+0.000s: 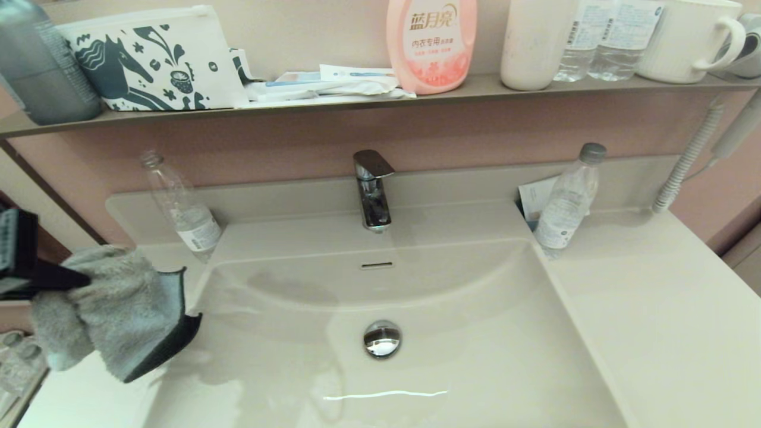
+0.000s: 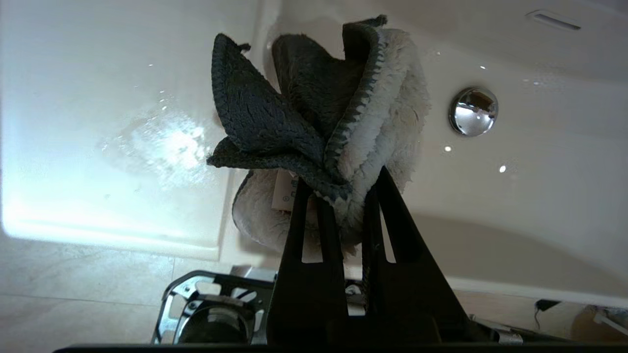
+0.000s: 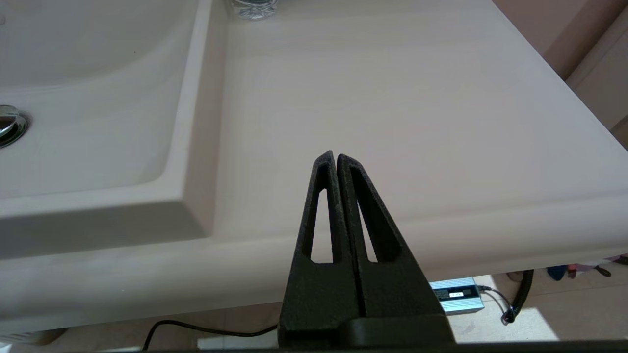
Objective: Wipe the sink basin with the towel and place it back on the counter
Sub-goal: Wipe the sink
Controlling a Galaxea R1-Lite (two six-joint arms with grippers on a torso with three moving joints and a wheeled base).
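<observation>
My left gripper (image 1: 83, 278) (image 2: 341, 184) is shut on the towel (image 1: 116, 312) (image 2: 338, 122), a bunched grey terry cloth with a darker side. It hangs in the air over the counter's (image 1: 77, 392) left strip and the left rim of the sink basin (image 1: 475, 356) (image 2: 530, 186). The chrome drain plug (image 1: 382, 339) (image 2: 473, 111) sits in the bowl's middle, the overflow slot (image 1: 377, 265) on the rear wall. My right gripper (image 3: 336, 156) is shut and empty over the right counter (image 3: 417, 108) near its front edge; the head view does not show it.
A chrome faucet (image 1: 373, 190) stands behind the bowl. Clear plastic bottles stand at the rear left (image 1: 181, 208) and rear right (image 1: 568, 199) of the counter. The wall shelf (image 1: 357, 101) above carries a horse-print pouch (image 1: 151, 59), a pink bottle (image 1: 431, 41) and mugs.
</observation>
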